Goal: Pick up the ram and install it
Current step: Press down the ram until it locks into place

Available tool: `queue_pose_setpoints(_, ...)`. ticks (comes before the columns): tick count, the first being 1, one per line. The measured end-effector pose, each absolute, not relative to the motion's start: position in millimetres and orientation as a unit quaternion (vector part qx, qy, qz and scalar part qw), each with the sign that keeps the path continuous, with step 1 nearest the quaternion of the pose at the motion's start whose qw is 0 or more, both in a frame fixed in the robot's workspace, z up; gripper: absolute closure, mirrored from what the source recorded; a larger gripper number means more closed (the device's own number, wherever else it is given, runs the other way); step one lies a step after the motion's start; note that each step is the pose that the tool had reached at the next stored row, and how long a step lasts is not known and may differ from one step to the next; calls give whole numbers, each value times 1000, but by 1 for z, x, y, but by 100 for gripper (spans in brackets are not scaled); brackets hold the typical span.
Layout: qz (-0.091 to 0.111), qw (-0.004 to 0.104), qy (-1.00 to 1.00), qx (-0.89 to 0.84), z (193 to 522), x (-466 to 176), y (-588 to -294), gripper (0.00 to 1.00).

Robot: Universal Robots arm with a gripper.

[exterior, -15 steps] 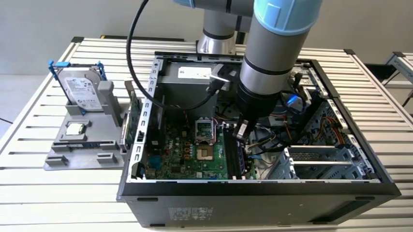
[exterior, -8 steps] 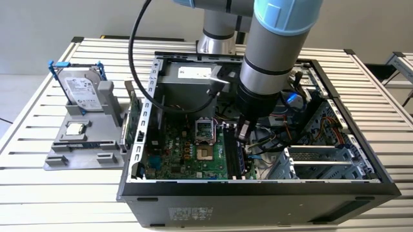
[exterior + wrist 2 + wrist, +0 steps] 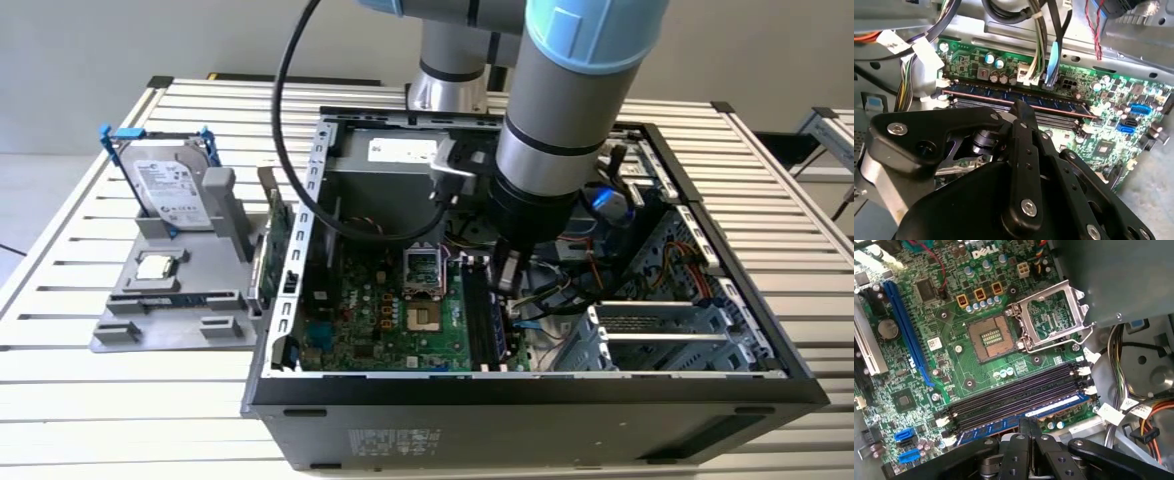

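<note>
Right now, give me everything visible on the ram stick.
The ram is a long, thin blue circuit-board stick carrying a row of dark chips and a pale label. It stands on edge, lengthwise in the outermost of the motherboard's black memory slots, parallel to the empty ones. In both wrist views the end effector sits directly over its middle, fingertips at its top edge. Whether it is fully seated or the end latches are closed cannot be told.

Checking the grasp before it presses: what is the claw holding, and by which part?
The claw grips the ram at mid-length, on its upper edge, over the motherboard's slots.
</note>
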State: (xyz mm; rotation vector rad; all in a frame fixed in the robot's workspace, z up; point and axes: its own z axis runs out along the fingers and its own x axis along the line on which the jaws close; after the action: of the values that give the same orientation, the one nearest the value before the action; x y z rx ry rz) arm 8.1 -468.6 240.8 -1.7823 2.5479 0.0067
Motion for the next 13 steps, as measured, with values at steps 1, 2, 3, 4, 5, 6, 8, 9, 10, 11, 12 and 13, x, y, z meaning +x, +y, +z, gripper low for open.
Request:
queue_pose_setpoints(1,2,16,816,-578,241,8,-469,100)
queue_pose_setpoints(2,2,16,813,-583,241,8,-469,100)
queue_pose_setpoints(3,2,16,809,-587,241,8,-469,100)
queue_pose_setpoints(4,3,16,806,-592,241,8,-469,100)
queue_pose_setpoints(5,3,16,802,-597,241,8,-469,100)
queue_pose_setpoints(6,3,16,798,-602,241,8,-469,100)
queue_pose_setpoints(8,3,16,791,-612,241,8,-469,100)
queue_pose_setpoints(9,3,16,787,-617,241,8,-469,100)
queue_pose_setpoints(10,3,16,783,-622,241,8,-469,100)
queue_pose_setpoints(11,3,16,779,-626,241,8,-469,100)
queue_pose_setpoints(12,3,16,776,-631,241,8,-469,100)
queue_pose_setpoints(13,4,16,772,-636,241,8,-469,100)
